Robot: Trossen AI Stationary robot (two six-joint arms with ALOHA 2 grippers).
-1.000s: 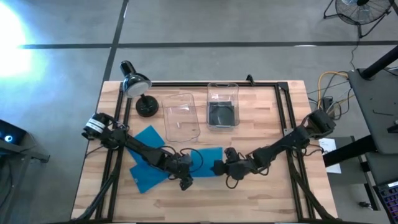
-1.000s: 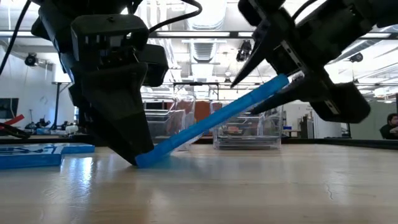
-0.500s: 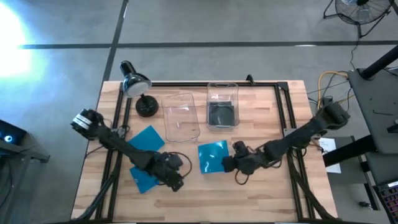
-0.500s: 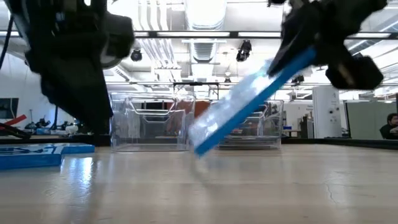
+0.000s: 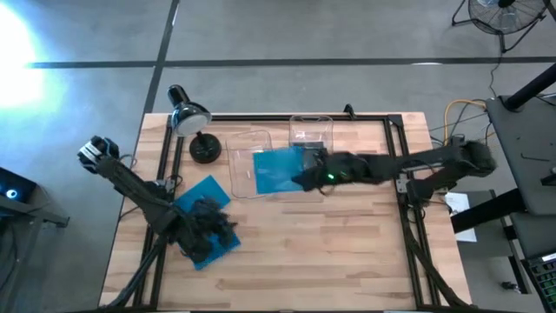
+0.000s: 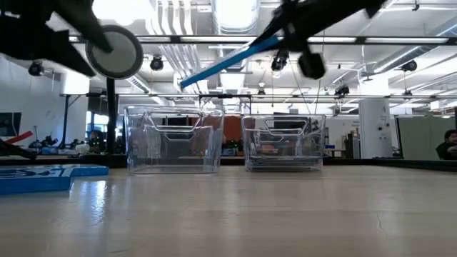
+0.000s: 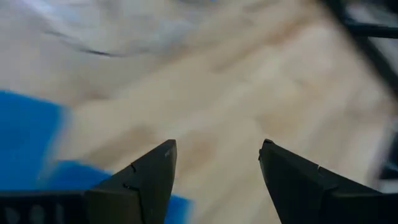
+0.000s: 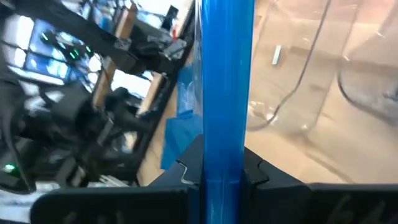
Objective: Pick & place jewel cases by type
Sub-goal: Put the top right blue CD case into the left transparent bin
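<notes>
**Trainee:** Case in the air, then. Where does it stand?

**Coach:** Your right claw (image 5: 306,176) is clenched on the edge of a blue jewel case (image 5: 276,170), and in the high view that case hangs over the left bin (image 5: 251,139), near the 12 o'clock side of the tabletop (image 5: 347,261). The low view shows the case (image 6: 223,62) tilted, its free end lower, well above both bins. It touches nothing but the claw.

**Trainee:** Which bin takes it?

**Coach:** The right bin (image 5: 310,127) already holds a dark grey case (image 5: 307,159), so my judgement is that blue belongs in the left one. You're almost over it.

**Trainee:** How do I set it down cleanly?

**Coach:** Carry the case a little further toward 9 o'clock until it sits inside the bin's walls on every side. Level it, or lead with the low edge, then descend slowly. A tilted case can catch the rim and flip out, so keep the grip firm until the case is below the rim. Open only when it's low.

**Trainee:** And the left arm?

**Coach:** Your left claw (image 7: 214,165) is released and holds nothing; it hovers at about 8 o'clock over the two blue cases (image 5: 207,196) lying on the tabletop. Leave it there, well apart from the bins.
</notes>
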